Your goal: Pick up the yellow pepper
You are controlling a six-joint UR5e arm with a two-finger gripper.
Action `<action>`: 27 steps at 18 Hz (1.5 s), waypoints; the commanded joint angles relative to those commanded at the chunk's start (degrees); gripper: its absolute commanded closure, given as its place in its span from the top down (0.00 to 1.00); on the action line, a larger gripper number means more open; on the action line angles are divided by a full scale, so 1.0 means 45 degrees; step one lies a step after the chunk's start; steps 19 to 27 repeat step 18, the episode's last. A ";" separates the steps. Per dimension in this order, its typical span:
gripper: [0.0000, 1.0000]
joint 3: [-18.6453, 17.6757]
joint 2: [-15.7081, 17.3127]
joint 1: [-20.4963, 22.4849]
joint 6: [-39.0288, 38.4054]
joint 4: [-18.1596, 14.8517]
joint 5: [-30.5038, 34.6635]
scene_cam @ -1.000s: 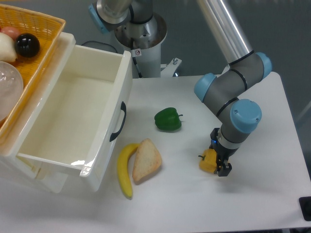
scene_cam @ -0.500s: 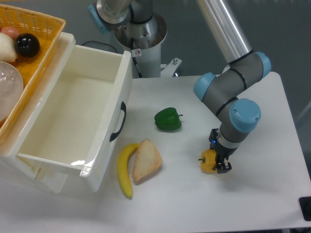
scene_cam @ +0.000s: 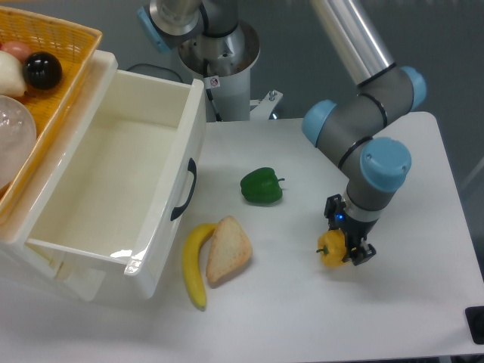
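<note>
The yellow pepper (scene_cam: 331, 249) is a small glossy yellow-orange piece with a dark stem pointing left, at the table's right-centre. My gripper (scene_cam: 347, 249) comes straight down onto it and is shut on it, with one dark finger showing on its right side and the other hidden behind it. Whether the pepper still touches the table I cannot tell. The arm's grey and blue wrist (scene_cam: 376, 175) hangs right above it.
A green bell pepper (scene_cam: 262, 186) lies left of the gripper. A banana (scene_cam: 194, 265) and a slice of bread (scene_cam: 228, 249) lie near the front. An open white drawer (scene_cam: 113, 181) fills the left, with a yellow basket (scene_cam: 47, 68) above it. The robot base (scene_cam: 215, 53) stands behind.
The gripper and the yellow pepper in it have shifted slightly right together. The wrist has moved the same way.
</note>
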 joint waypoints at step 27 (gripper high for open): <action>0.45 0.1973 0.0919 0.0860 -0.1155 -0.2969 0.1214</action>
